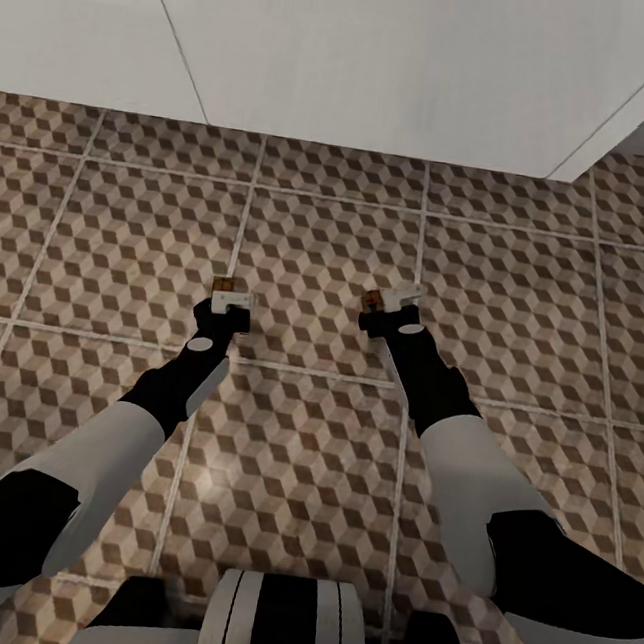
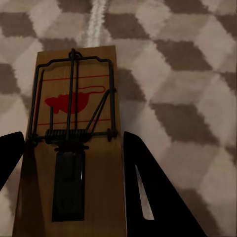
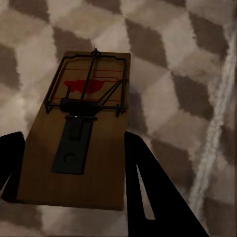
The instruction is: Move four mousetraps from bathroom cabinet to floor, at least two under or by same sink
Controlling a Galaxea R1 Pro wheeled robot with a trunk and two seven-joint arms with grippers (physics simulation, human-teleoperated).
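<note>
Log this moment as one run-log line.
left gripper: shut on mousetrap | right gripper: shut on mousetrap | both above floor

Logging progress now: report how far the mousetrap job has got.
Done: none lies on the cube-pattern floor here. In hand: the left pincer grips one mousetrap, the right pincer another mousetrap, both above the tiles. Left: set them down; sink and remaining traps are out of sight.

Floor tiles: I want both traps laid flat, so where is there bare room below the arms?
The floor is bare between the white wall and both end effectors, left and right, each holding a mousetrap. Tiles between the arms are free too. Crowded only near the robot's base.
</note>
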